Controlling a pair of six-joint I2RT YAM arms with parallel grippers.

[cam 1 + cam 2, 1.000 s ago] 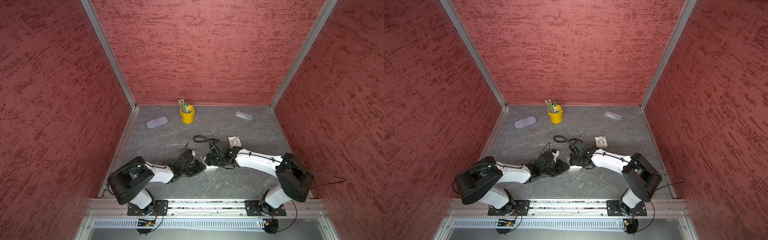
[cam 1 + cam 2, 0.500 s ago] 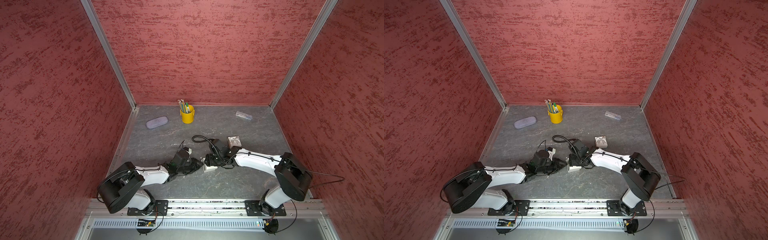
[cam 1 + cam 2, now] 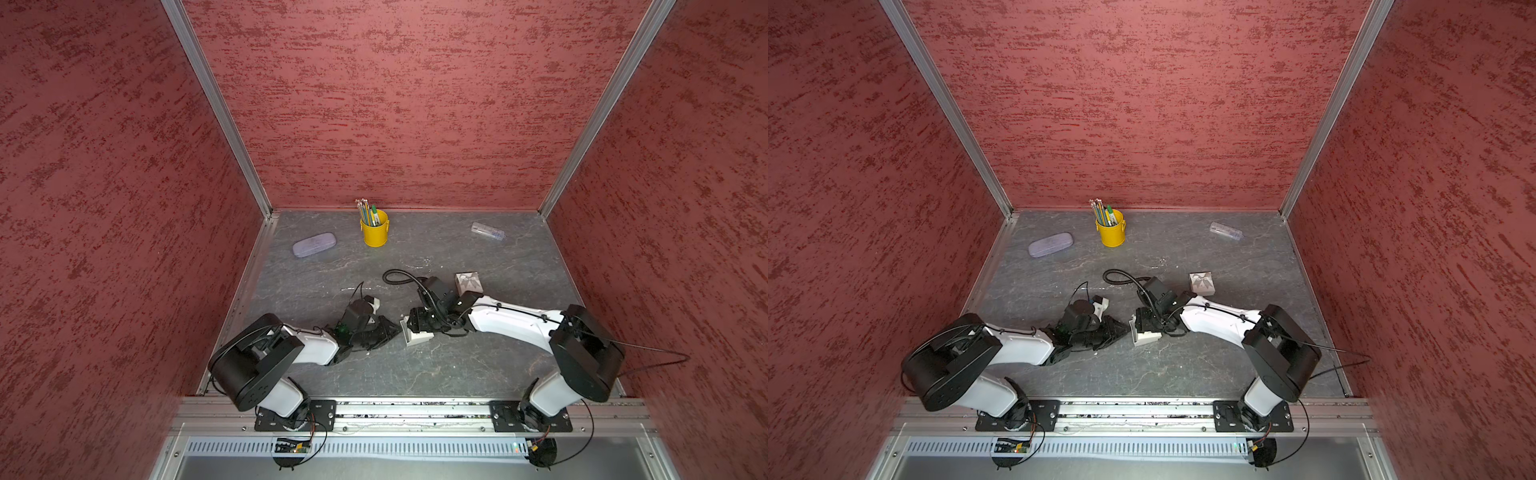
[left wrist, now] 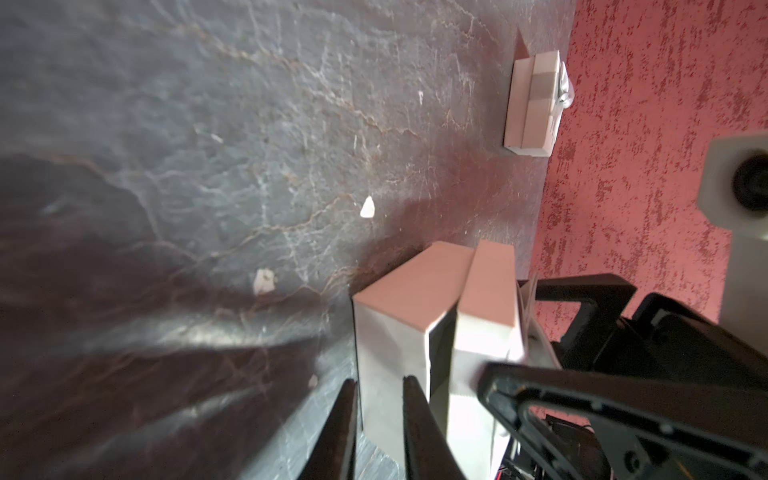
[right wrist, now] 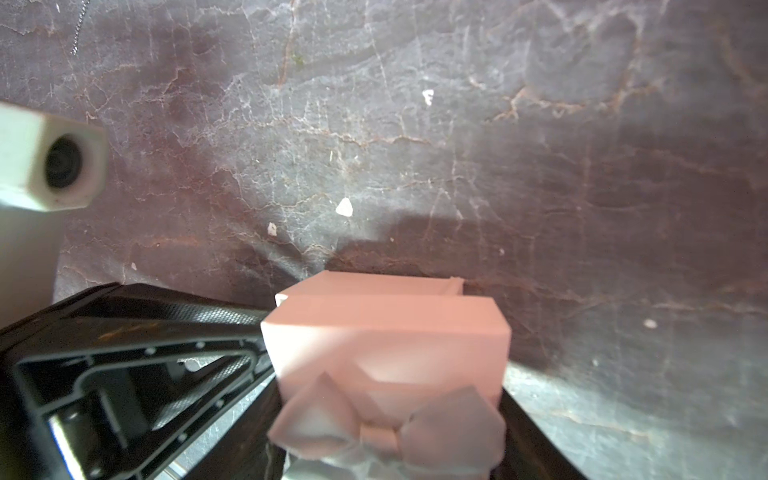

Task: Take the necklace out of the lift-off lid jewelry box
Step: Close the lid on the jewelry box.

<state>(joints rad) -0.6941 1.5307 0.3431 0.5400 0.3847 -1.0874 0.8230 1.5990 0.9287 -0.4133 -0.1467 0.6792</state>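
Note:
The small white jewelry box base (image 3: 417, 338) (image 4: 390, 332) stands mid-table. Its lid (image 5: 386, 345), with a bow on top, is raised a dark gap off the base. My right gripper (image 3: 419, 322) (image 5: 390, 374) is shut on the lid's two sides. My left gripper (image 3: 395, 328) (image 4: 380, 382) meets the base from the left, its two fingers narrowly apart with the base's near corner between them. The necklace is hidden, since no view looks into the box.
A second closed white box with a bow (image 3: 468, 283) (image 4: 534, 104) sits behind the right arm. At the back stand a yellow pencil cup (image 3: 375, 232), a lilac glasses case (image 3: 314, 244) and a clear plastic case (image 3: 487, 231). Red walls enclose three sides.
My left gripper drew back a little from the box. The right gripper has stayed on the lid.

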